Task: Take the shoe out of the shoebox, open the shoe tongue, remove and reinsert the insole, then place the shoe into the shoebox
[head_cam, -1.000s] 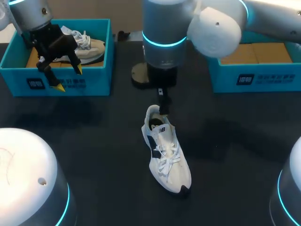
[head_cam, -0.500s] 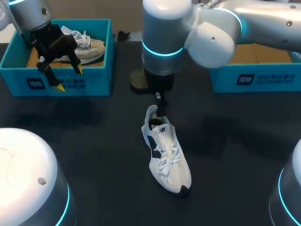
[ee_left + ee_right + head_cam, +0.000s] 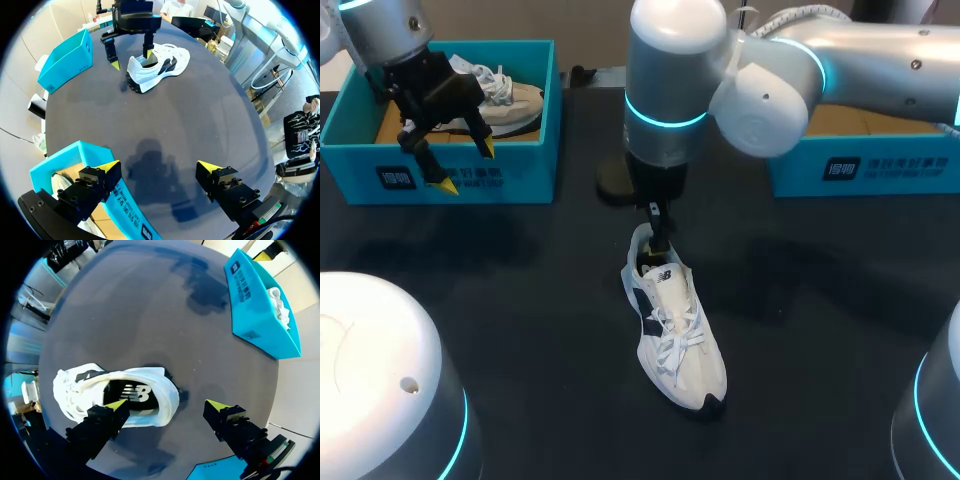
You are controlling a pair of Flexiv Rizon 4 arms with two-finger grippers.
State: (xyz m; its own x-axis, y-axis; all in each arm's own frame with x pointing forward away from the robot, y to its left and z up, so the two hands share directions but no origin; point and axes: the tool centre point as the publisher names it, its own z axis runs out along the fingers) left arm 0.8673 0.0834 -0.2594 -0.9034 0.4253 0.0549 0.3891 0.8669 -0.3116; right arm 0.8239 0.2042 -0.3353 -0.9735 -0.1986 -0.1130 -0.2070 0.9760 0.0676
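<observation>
the right arm has swung in over the last second, and its end effector (image 3: 658, 225) has come down from just behind the heel to the collar of the white shoe (image 3: 672, 330). the shoe has not shifted: it lies upright on the dark tabletop (image 3: 820, 300) between the two boxes, toe toward the near edge. the left arm has kept its place, its end effector (image 3: 468, 167) spread wide and holding nothing above the front wall of the left shoebox (image 3: 525, 172), where a second shoe (image 3: 510, 100) lies. from the head view the right arm's bulky joint covers most of its end effector; only one dark finger shows at the heel, and the right shoebox (image 3: 880, 165) is partly cut off behind the arm. the right wrist view makes up for that: the fingers are wide apart, astride the heel wall, one yellow tip over the shoe's opening and its dark insole (image 3: 132, 395), the other outside, clear of the heel. whether the inner finger touches the shoe cannot be told. the left wrist view shows the same straddle from far across the tabletop, with the right end effector (image 3: 131, 59) at the heel of the shoe (image 3: 160, 65).
</observation>
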